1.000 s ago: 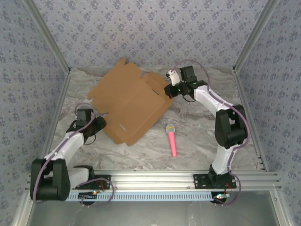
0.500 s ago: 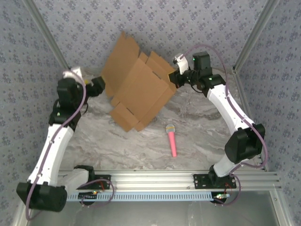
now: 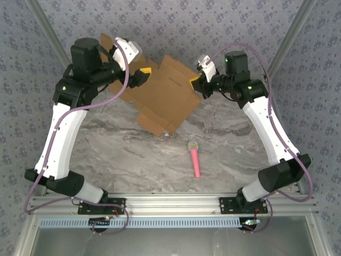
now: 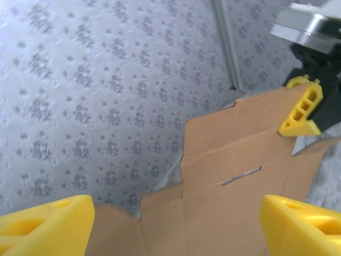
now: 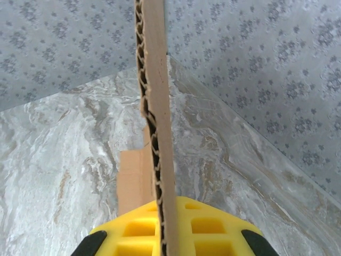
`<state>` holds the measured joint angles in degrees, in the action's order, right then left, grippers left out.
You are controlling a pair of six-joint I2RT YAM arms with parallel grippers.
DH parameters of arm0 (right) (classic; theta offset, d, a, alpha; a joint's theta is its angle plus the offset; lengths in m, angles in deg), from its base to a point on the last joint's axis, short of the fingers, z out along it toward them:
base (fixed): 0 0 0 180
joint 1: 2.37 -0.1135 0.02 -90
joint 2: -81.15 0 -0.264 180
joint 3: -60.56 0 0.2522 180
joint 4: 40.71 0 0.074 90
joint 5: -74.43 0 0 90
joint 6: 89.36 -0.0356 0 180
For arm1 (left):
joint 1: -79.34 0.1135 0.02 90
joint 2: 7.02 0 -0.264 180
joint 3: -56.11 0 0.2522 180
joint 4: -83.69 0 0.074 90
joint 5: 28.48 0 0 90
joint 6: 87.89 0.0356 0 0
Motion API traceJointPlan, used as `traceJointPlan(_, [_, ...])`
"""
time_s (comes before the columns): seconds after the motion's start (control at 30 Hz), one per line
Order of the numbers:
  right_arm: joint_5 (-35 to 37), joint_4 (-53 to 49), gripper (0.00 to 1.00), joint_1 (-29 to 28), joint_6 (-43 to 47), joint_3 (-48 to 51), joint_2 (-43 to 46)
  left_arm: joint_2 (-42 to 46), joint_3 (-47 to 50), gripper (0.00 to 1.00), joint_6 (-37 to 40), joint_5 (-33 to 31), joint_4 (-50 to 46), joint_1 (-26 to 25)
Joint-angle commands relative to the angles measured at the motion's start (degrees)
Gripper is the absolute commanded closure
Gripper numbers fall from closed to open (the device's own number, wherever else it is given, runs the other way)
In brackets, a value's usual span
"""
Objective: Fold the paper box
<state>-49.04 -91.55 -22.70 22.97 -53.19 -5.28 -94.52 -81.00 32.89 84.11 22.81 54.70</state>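
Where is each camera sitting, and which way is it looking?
Top: above and behind the arms, looking down on the table, cardboard sheet and pink toy microphone; both arms, left hand and right hand show.
Left wrist: raised, facing across the sheet toward the wall; its yellow fingers spread wide at the bottom.
Right wrist: looking along the sheet's edge down to the table; its fingers clamp that edge.
Shared: the left wrist view catches the right hand pinching the sheet.

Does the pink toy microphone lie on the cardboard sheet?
No, the microphone lies on the marble table, apart from the paper box.
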Motion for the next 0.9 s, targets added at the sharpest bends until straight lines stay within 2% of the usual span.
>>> traceJointPlan(0.0, [-0.97, -4.02, 1.0, -1.5, 4.96, -2.69, 2.23, -4.15, -8.76, 0.18, 13.51, 3.28, -16.38, -2.84])
traceJointPlan(0.17, [-0.12, -5.27, 1.0, -3.5, 7.87, -3.14, 3.7, -12.33, -21.48, 0.16, 19.28, 1.8, -25.9, -6.57])
traceJointPlan(0.3, [-0.18, -6.47, 1.0, -4.14, 9.61, -4.28, 3.82, -14.39, -23.08, 0.21, 19.62, 3.29, -26.55, -7.35])
traceJointPlan(0.47, [-0.01, -6.11, 1.0, -4.84, 11.18, -4.71, 4.41, -15.92, -23.21, 0.43, 18.18, 4.31, -25.63, -7.39])
traceJointPlan(0.7, [3.12, -2.92, 1.0, -4.88, 10.75, -4.17, 4.36, -16.47, -23.28, 0.89, 16.88, 3.23, -24.87, -7.38])
traceJointPlan(0.73, [4.06, -2.21, 0.95, -4.88, 9.65, -4.09, 4.41, -16.47, -23.27, 0.93, 16.72, 2.66, -24.95, -7.36])
traceJointPlan(0.8, [6.82, -0.1, 0.66, -4.82, 6.45, -4.25, 4.66, -16.34, -23.25, 1.0, 16.11, 0.89, -24.79, -7.23])
traceJointPlan(0.87, [6.84, 1.07, 0.48, -4.14, 4.2, -3.64, 5.76, -15.88, -23.25, 1.0, 15.32, 0.41, -24.69, -6.66])
